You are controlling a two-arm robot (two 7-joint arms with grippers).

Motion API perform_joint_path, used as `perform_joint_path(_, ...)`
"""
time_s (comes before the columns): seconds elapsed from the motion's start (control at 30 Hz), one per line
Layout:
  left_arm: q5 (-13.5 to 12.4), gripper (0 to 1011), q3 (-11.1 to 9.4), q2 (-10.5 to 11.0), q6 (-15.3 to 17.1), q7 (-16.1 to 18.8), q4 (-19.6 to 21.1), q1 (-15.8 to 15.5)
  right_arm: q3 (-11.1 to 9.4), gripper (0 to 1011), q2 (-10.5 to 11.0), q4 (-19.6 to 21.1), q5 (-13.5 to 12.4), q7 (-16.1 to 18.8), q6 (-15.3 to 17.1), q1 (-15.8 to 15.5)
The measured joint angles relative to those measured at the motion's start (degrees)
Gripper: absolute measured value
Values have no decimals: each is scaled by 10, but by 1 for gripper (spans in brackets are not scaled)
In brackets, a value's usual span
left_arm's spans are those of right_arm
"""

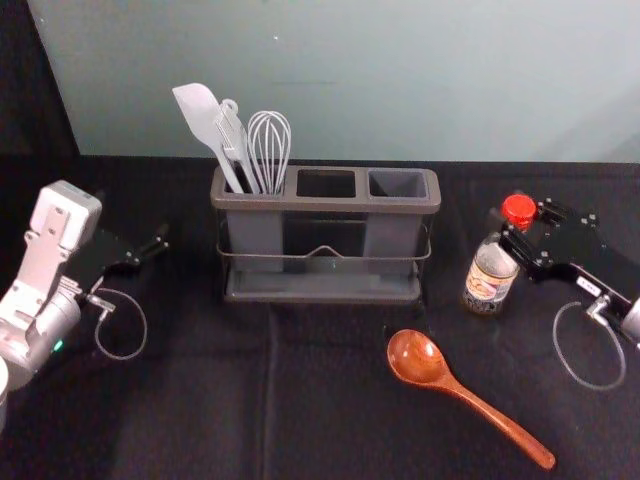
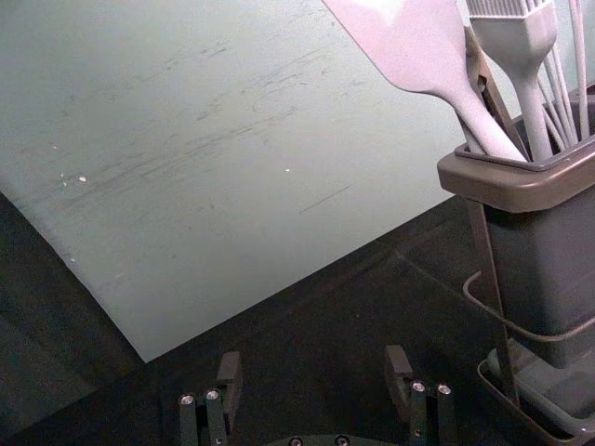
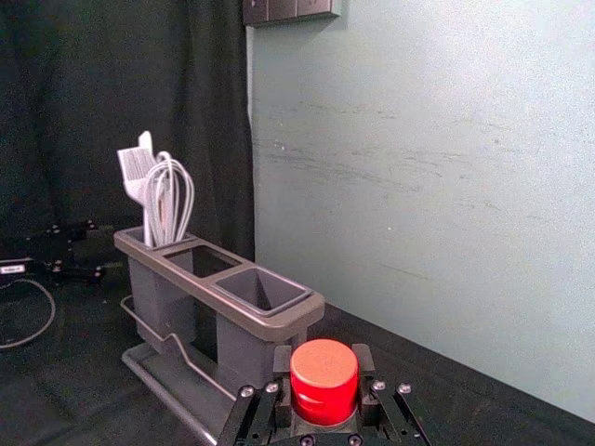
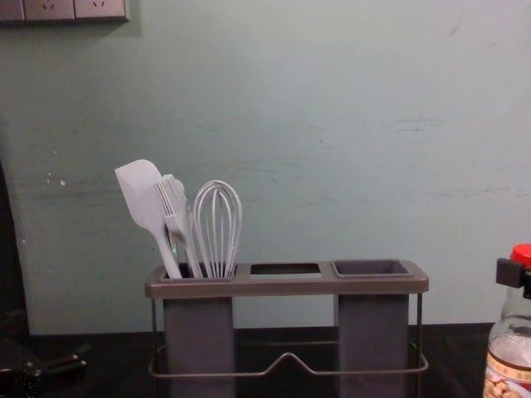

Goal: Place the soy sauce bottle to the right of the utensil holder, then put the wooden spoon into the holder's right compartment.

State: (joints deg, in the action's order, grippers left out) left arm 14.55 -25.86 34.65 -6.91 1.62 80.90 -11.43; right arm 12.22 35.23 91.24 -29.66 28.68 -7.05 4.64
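One bottle [image 1: 490,280], neck clamped in the right gripper [image 3: 323,360], may topple if released tilted; left of holder [image 1: 326,206], the left gripper [image 2: 313,362] is spread.

Glossy wooden spoon [image 1: 474,402]; matt cloth [image 1: 200,400]; smooth plastic bottle cap [image 3: 324,379].

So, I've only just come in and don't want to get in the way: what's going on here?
The robot's right pincer grips the soy sauce bottle near its red cap, to the right of the utensil holder. The wooden spoon lies on the black cloth in front, and the holder's right compartment is empty. The left pincer is open, off to the holder's left.
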Motion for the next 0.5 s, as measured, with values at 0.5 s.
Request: perform_joint_path(0.5,0,1005,0,0,0,0,0,0,20,382,-48,-83,15,29,-30,61)
